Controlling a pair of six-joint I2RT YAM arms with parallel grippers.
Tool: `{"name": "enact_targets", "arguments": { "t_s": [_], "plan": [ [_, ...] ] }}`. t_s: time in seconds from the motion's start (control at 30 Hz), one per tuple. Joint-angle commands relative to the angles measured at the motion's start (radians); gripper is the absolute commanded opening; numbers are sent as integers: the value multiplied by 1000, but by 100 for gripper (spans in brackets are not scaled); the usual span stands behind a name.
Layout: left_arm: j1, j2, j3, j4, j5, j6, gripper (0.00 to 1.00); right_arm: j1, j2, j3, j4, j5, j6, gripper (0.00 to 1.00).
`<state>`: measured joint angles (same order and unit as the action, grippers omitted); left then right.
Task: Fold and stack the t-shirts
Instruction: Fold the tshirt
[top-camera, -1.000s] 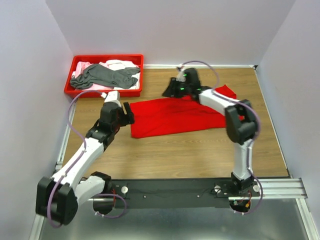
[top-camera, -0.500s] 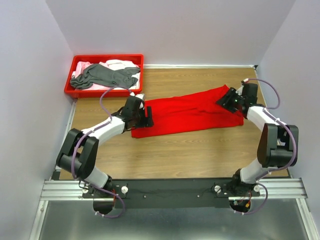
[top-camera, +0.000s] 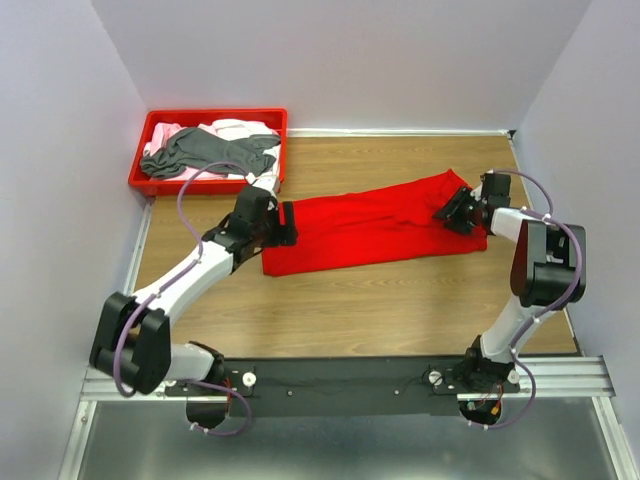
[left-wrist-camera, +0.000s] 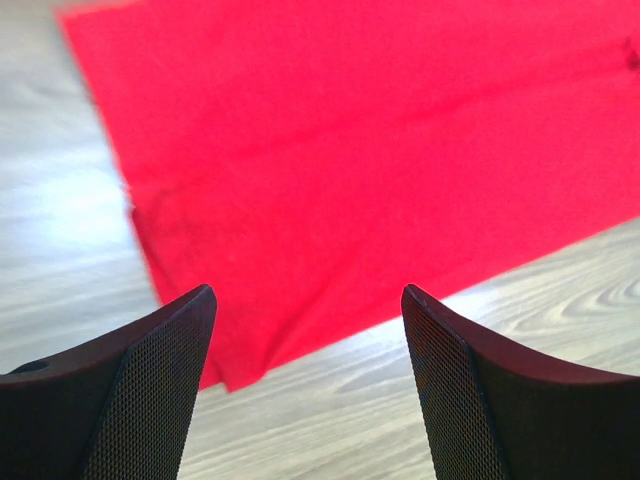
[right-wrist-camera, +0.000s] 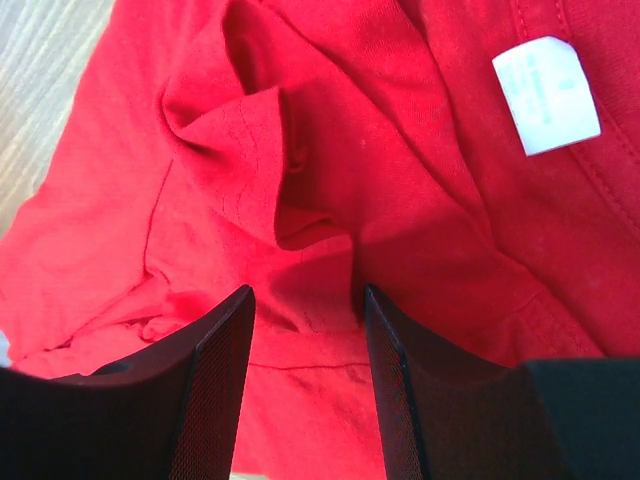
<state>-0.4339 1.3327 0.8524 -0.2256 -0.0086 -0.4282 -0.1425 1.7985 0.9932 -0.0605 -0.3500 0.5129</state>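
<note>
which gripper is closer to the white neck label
Right. The right gripper is over the collar end of the red t-shirt, the white neck label just ahead of it; the left gripper is over the opposite hem end.

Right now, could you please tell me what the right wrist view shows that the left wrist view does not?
Only the right wrist view shows the white neck label and bunched folds near the collar. Only the left wrist view shows the flat hem corner. Both show the red t-shirt on the wooden table, seen past parted left fingers and right fingers, gripping nothing.
</note>
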Motion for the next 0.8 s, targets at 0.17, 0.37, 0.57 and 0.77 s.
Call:
{"name": "enact_targets", "arguments": {
  "t_s": [0.17, 0.37, 0.57, 0.77],
  "plan": [
    [18, -165, -68, 81, -172, 103, 83, -8, 56, 41, 37, -142, 10, 46],
    [27, -129, -81, 94, -140, 80, 83, -3, 76, 100, 44, -185, 35, 23],
    [30, -122, -81, 104, -137, 86, 83, 43, 142, 221, 42, -208, 59, 9],
    [32, -119, -84, 101, -133, 88, 83, 96, 245, 361, 42, -187, 98, 8]
  ]
}}
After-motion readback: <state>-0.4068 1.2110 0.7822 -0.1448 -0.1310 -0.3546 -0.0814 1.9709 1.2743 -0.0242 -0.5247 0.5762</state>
